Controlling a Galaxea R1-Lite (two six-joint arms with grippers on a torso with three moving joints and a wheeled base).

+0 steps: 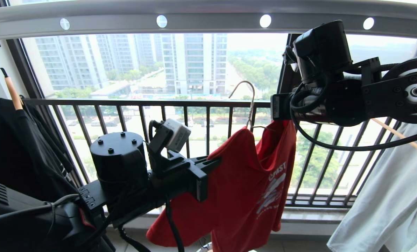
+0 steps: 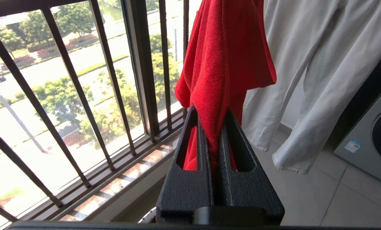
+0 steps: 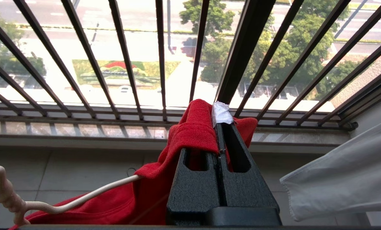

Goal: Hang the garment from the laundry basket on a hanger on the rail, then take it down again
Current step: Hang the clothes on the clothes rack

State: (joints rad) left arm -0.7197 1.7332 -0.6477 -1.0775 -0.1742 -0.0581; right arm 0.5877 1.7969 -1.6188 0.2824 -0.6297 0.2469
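The red garment (image 1: 243, 182) hangs in the air in front of the window, held by both grippers. The cream hanger (image 1: 245, 91) sits inside its neck opening, and its hook stands free well below the grey rail (image 1: 208, 21). My left gripper (image 1: 212, 164) is shut on a fold of the garment (image 2: 222, 57) at its lower left side; the cloth is pinched between the fingers (image 2: 212, 111). My right gripper (image 1: 276, 106) is shut on the collar (image 3: 190, 134) beside the white label (image 3: 221, 113), with the hanger wire (image 3: 81, 198) running under the cloth. The laundry basket is only just in view below the garment.
A black garment (image 1: 16, 147) hangs on a wooden hanger at the left. A pale grey garment (image 1: 387, 196) hangs at the right, close to the red one. The black railing (image 1: 194, 103) stands right behind. A washing machine (image 2: 369, 140) stands at the right side.
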